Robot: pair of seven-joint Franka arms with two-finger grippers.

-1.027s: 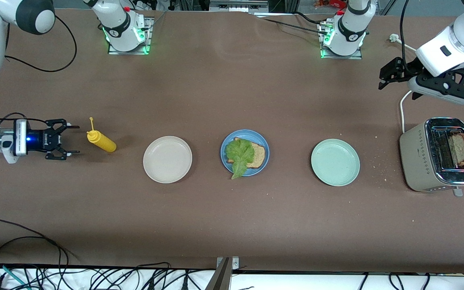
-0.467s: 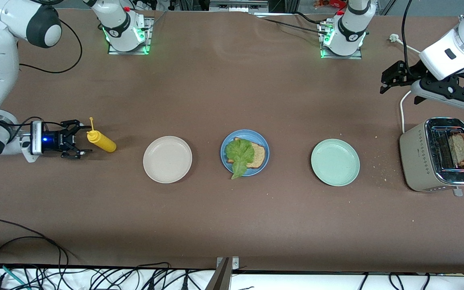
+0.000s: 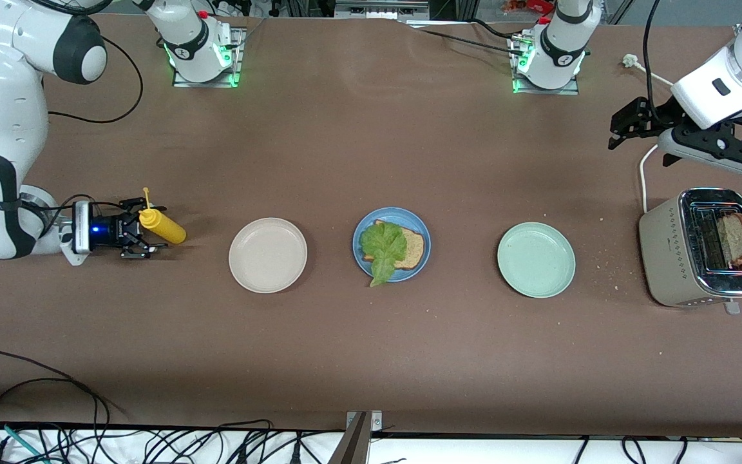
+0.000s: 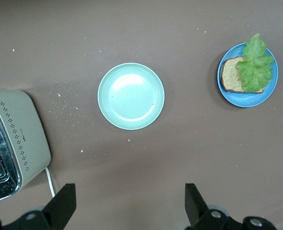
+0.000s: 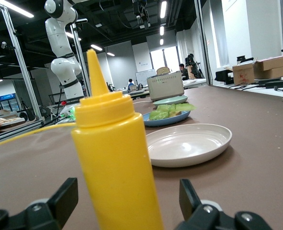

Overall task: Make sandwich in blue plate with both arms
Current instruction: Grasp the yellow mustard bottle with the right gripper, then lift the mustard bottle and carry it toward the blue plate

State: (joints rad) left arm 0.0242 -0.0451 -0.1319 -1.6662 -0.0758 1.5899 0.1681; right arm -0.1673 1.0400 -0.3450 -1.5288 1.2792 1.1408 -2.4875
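Right tool (image 3: 142, 227) spread around upright mustard bottle (image 3: 162, 226); you risk tipping it. Left tool (image 4: 127, 206) spread, waiting above worktop (image 3: 371, 142) near toaster (image 3: 699, 248).

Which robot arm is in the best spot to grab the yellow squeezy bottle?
Right. Its end effector is open around the yellow bottle. The left end effector hangs near the toaster.

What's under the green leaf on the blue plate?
A brown bread slice lies under the lettuce leaf on the blue plate. The leaf hides part of the slice, so whatever lies under that part cannot be seen.
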